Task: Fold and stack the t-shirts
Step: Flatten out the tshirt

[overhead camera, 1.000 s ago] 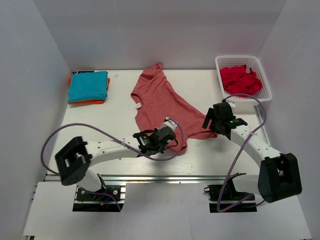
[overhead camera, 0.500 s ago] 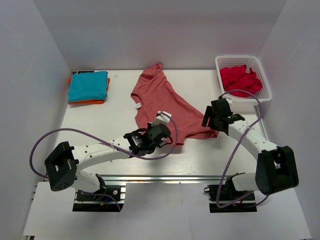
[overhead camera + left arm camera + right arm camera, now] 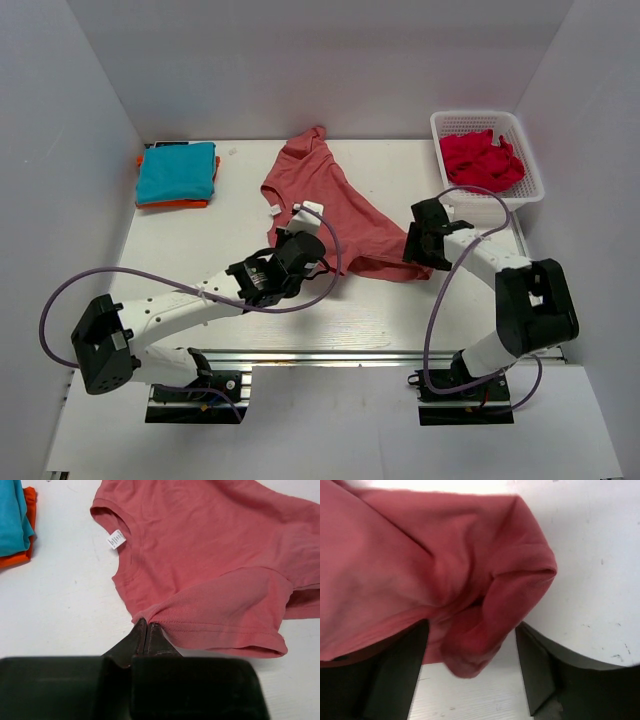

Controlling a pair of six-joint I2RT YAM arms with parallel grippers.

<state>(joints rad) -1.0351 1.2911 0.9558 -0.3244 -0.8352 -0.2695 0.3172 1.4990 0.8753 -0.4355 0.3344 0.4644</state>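
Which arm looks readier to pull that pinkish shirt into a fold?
Left. The left gripper is shut on the edge of the salmon-red t-shirt and could likely start pulling; the right gripper stands open around a bunched corner, gripping nothing.

- The top camera looks down from above and behind me, over the whole table (image 3: 200, 240).
- My left wrist camera faces the salmon-red t-shirt (image 3: 210, 545) closely.
- My right wrist camera, nearer still, shares that t-shirt.

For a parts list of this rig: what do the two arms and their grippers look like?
The left arm and right arm are white tubular links with black joint housings. A lilac cable loops along each. The left gripper and right gripper are black; their fingers taper to thin tips.
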